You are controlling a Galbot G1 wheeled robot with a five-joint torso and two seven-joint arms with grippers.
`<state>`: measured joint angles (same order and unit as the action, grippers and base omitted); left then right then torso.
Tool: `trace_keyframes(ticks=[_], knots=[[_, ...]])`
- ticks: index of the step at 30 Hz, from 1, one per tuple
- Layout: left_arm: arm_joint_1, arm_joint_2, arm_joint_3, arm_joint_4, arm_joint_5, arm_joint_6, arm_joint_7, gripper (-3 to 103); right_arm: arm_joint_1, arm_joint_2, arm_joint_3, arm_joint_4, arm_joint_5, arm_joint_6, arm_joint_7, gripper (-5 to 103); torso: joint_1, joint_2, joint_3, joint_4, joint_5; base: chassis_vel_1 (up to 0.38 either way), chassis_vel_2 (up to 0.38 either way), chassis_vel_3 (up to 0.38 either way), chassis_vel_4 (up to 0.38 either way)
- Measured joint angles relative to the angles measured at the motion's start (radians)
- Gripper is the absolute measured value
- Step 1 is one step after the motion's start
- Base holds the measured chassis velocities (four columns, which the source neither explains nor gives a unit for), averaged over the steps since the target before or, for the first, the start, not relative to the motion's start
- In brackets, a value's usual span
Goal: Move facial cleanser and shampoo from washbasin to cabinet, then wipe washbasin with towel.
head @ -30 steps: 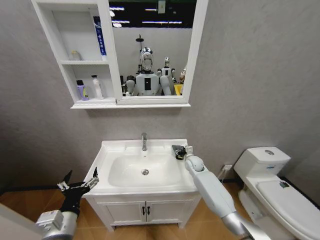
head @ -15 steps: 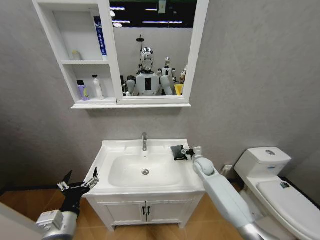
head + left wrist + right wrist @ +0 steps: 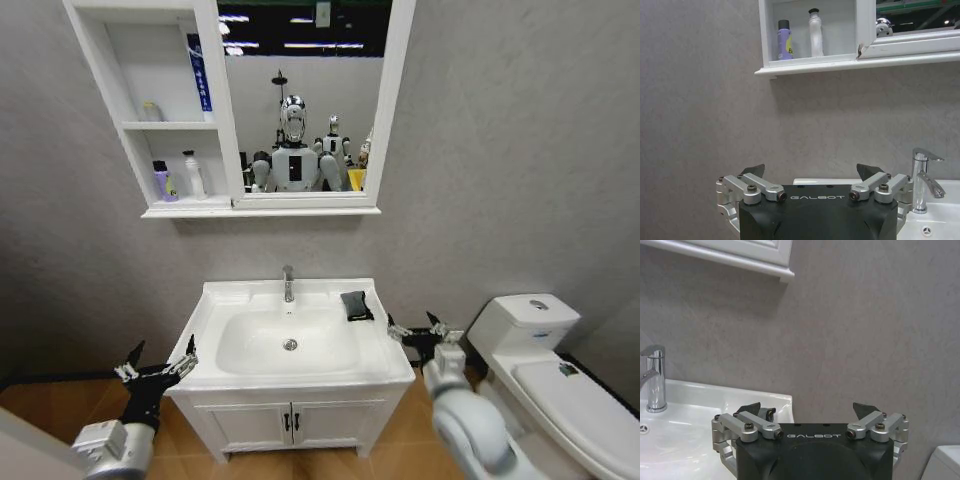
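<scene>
The dark grey towel (image 3: 355, 305) lies folded on the right rim of the white washbasin (image 3: 230, 300), beside the chrome tap (image 3: 288, 283). On the lower shelf of the cabinet (image 3: 215, 100) stand a purple bottle (image 3: 163, 181) and a white bottle (image 3: 193, 174); I cannot tell which is the facial cleanser and which the shampoo. My right gripper (image 3: 412, 325) hangs open and empty just right of the basin, apart from the towel. Low at the basin's left front corner, my left gripper (image 3: 162, 352) is open too. The left wrist view shows both bottles (image 3: 784, 40) (image 3: 815, 32) above its spread fingers (image 3: 754, 171).
A white toilet (image 3: 530, 330) stands close to the right of my right arm. Below the basin is a vanity with two doors (image 3: 290, 420). The upper shelf holds a small jar (image 3: 150, 110) and a blue tube (image 3: 200, 70). A mirror (image 3: 300, 100) adjoins the shelves.
My right gripper has drawn back from the towel to the right of the basin, leaving the towel on the rim. The left arm has stayed put.
</scene>
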<state>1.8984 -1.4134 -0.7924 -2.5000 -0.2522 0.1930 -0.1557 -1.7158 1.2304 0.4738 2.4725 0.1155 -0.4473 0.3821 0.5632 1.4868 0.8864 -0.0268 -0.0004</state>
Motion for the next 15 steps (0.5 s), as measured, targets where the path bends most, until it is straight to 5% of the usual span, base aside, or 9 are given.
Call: trace_keyframes(ticks=[5,15], knots=[[0.0,0.0,0.0,0.0,0.0,0.0,0.0,100,-0.037,0.033,0.004,0.043,-0.079,0.015,-0.004,100,0.0,0.0,0.0,0.0005,0.0004,0.0,0.0,0.0,0.0],[0.0,0.0,0.0,0.0,0.0,0.0,0.0,100,-0.015,0.017,0.003,0.038,-0.036,-0.067,-0.004,100,0.001,0.0,0.001,0.0005,0.0004,0.005,-0.004,-0.003,0.005]])
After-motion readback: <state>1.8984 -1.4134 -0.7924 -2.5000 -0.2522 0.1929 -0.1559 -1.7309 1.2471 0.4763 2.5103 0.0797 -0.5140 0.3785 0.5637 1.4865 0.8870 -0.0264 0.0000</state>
